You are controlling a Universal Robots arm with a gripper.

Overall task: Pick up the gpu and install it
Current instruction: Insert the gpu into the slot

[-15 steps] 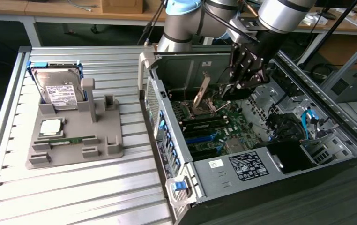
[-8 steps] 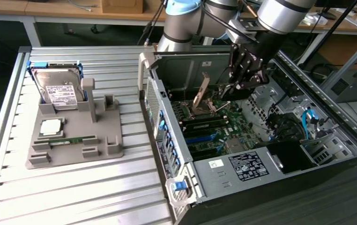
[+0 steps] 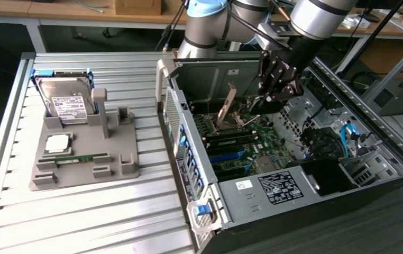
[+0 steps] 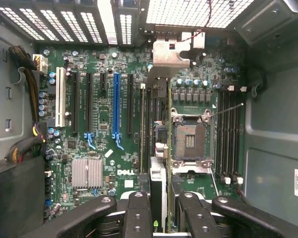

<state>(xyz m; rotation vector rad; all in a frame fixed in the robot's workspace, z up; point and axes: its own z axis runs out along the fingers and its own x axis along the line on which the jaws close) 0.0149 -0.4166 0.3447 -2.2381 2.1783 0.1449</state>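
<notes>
The arm reaches down into the open computer box [image 3: 247,198]. The end effector [image 3: 256,103] is partway closed, and it holds the gpu [image 3: 227,106] between its fingers [image 4: 138,214]. In the exterior view the gpu looks like a thin strip. It is tilted and sits inside the box, above the green board [image 3: 247,151].

In the wrist view the gpu [image 4: 158,184] is seen from its thin edge. It runs away from the end effector [image 4: 163,210] to a shiny metal piece [image 4: 171,52] near the back wall of the box. It is lined up over the long black slots, between the blue slot [image 4: 116,104] and the square chip holder [image 4: 189,141]. I cannot tell if it touches the board.

On the exterior view's left, a grey holder [image 3: 81,172] sits on the worktop [image 3: 81,225]. A hard drive [image 3: 67,98] stands in it, and a small green stick [image 3: 74,157] lies in it.
</notes>
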